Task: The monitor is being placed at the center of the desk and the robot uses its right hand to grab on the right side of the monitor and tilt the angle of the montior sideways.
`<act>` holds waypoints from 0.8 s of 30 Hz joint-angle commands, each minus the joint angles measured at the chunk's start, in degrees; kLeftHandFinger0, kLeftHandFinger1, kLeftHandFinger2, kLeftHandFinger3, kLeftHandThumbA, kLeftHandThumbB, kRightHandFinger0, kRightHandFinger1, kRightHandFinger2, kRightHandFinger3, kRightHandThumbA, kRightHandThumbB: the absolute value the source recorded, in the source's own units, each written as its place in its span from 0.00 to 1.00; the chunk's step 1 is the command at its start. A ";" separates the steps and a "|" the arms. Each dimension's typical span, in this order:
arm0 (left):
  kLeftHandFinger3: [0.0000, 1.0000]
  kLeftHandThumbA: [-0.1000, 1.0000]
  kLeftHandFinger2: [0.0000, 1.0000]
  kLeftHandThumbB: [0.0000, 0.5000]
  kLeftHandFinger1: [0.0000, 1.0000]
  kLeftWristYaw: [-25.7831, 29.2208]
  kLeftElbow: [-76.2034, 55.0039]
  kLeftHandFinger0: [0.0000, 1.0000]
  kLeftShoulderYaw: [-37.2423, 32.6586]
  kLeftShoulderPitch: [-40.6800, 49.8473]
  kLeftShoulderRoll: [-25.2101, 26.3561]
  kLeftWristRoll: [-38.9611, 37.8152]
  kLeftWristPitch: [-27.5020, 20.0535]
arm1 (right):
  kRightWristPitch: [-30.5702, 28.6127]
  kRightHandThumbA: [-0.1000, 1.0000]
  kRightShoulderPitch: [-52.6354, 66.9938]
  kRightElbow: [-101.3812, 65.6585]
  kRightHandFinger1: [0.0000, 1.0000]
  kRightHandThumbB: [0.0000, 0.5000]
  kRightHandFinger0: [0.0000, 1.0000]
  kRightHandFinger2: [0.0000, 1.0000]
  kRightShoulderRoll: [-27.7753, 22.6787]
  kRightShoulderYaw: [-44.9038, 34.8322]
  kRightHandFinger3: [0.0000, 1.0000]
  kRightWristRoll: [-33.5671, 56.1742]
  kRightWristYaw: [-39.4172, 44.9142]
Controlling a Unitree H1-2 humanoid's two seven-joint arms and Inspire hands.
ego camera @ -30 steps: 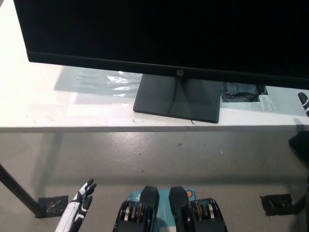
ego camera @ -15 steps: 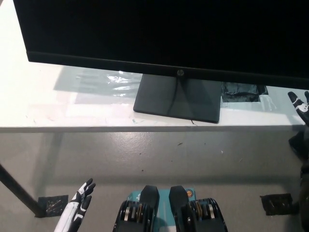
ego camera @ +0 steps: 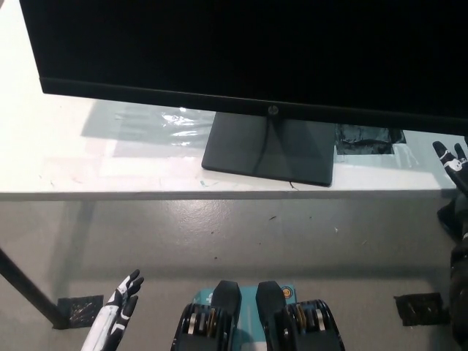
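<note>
At the lower left, the white left hand [ego camera: 123, 292] rests low over the floor, well below the desk edge, its fingers slightly spread and holding nothing. A dark desk leg [ego camera: 29, 291] slants across the floor just to its left. Above, the white desk [ego camera: 44, 157] runs across the view, and the monitor [ego camera: 248, 51] stands at its middle, the dark screen filling the top of the picture and its flat base [ego camera: 269, 149] sitting near the front edge. A patch of black tape [ego camera: 368, 139] lies on the desk right of the base. At the far right edge, the black right hand [ego camera: 453, 162] is raised beside the desk, fingers apart, empty, just below the monitor's lower right corner and not touching it.
</note>
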 commanded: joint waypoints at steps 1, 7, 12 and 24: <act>1.00 1.00 1.00 0.67 1.00 0.17 -1.56 1.00 0.48 -0.19 0.92 -0.77 -2.27 | -2.56 1.00 -2.89 -0.82 1.00 0.50 1.00 1.00 -0.67 -0.68 1.00 0.28 1.73; 1.00 1.00 1.00 0.69 1.00 0.20 -1.52 1.00 0.53 -0.17 0.83 -0.79 -2.27 | -2.00 1.00 -3.81 -2.34 1.00 0.54 1.00 1.00 -1.04 -0.81 1.00 0.14 1.28; 1.00 1.00 1.00 0.70 1.00 0.24 -1.47 1.00 0.42 -0.26 0.99 -0.51 -2.27 | -1.41 1.00 -4.11 -3.78 1.00 0.58 1.00 1.00 -1.03 -1.10 1.00 0.84 1.49; 1.00 1.00 1.00 0.72 1.00 0.32 -1.45 1.00 0.61 -0.22 1.06 -0.52 -2.27 | 0.73 1.00 3.68 -21.16 1.00 0.58 1.00 1.00 1.35 1.53 1.00 -1.38 0.43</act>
